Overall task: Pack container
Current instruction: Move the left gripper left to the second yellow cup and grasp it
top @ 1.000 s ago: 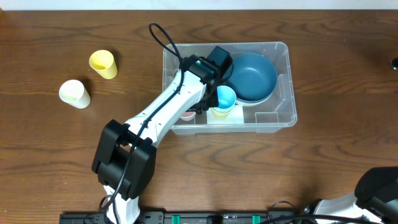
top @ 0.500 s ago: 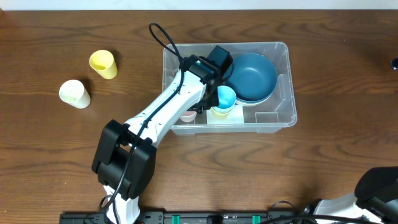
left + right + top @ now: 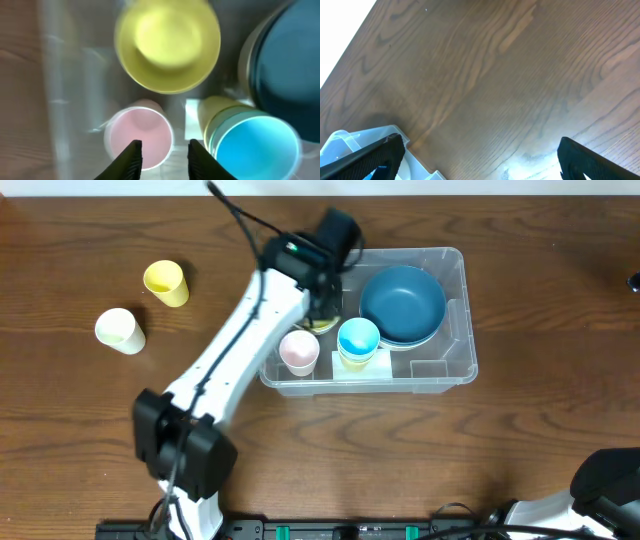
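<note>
Though partly packed, not yet done, judging by what stands outside. Far left on the table (image 3: 80, 430), well apart from the container (image 3: 440, 368): white cup (image 3: 120, 330) and yellow cup (image 3: 166, 283), upright, probably waiting to go in. Next rightward, above the container's left end: left gripper (image 3: 165, 159), fingers (image 3: 131, 160) spread and holding nothing, moving quickly up and away from pink cup (image 3: 140, 145) and blue cup (image 3: 255, 147), seemingly high enough to clear their rims. Below the fingers: yellow bowl (image 3: 167, 45), open side up. Blue cup nested in a second yellow cup (image 3: 212, 112), likely to save room. Further right, filling that end: blue bowl (image 3: 402, 303). Container itself mid-table, a little right of centre. Far right: right gripper (image 3: 481, 145), spread wide over bare wood, empty, apparently parked out of the way.
</note>
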